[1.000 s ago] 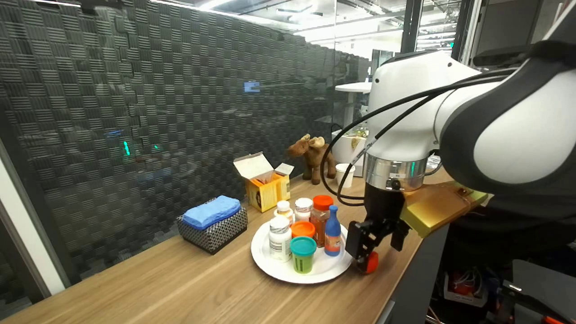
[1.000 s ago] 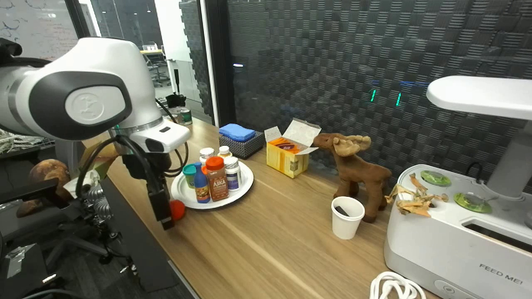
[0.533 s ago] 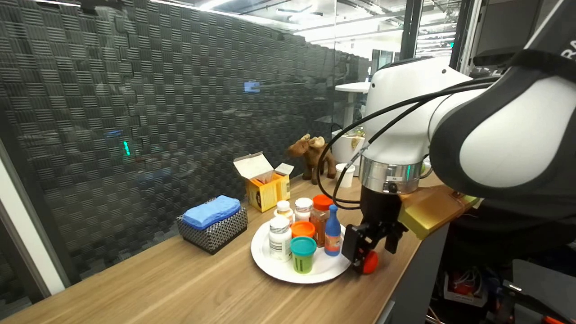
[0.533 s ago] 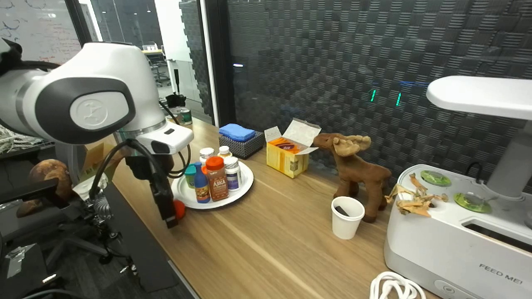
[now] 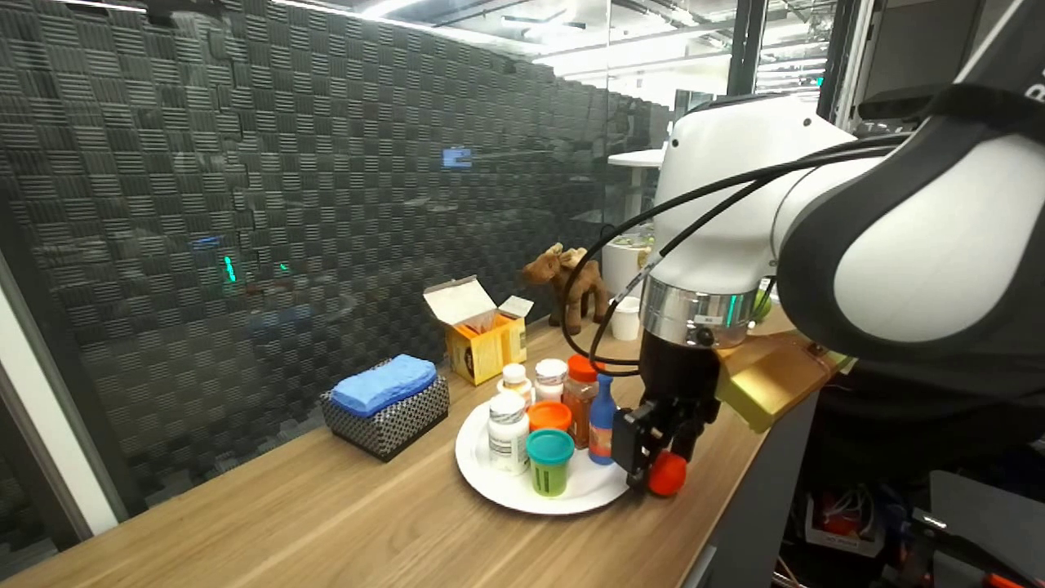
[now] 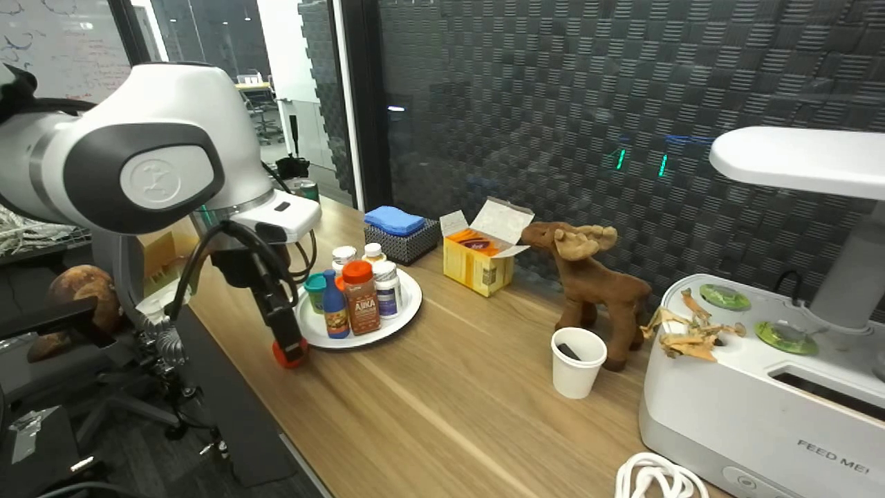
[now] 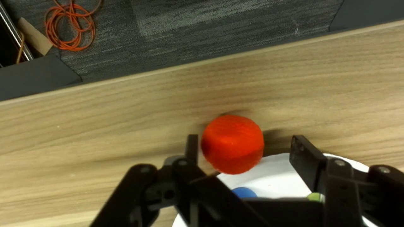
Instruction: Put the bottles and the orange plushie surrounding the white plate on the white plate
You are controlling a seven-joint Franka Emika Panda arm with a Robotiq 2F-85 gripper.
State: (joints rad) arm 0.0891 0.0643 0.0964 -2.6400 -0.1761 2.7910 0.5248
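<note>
My end effector (image 7: 245,148) is spread, its fingers (image 7: 305,159) standing either side of a round red-orange plushie (image 7: 232,144) near the middle of the wrist view. The finger on the left of that frame is just beside the plushie (whether it touches, I cannot tell), and a clear gap shows on the right. In both exterior views the plushie sits just outside the rim of the white plate (image 5: 473,461), down at the desk (image 6: 442,387).

On the plate, low in the middle of an exterior view, seven containers stand upright: a teal-lidded green tub (image 5: 549,474) in front, a white bottle (image 5: 509,445) with a white cap to its left, a slim blue bottle (image 5: 602,423) at the right beside my end effector, a red-lidded spice jar (image 5: 579,404) next to that, an orange-lidded tub (image 5: 550,416) (mostly hidden from me) in the middle, and, farther back, a white-capped jar (image 5: 550,382) and a smaller white-capped bottle (image 5: 514,390).

Up and left of the plate in that frame, a folded blue cloth (image 5: 384,385) lies on a patterned box (image 5: 400,425), and an open yellow carton (image 5: 490,351) stands above the plate. Right of centre in an exterior view are a brown toy moose (image 6: 593,287) and a white paper cup (image 6: 575,370); a white planter (image 6: 733,408) lettered "FEED ME!" fills the lower right.
</note>
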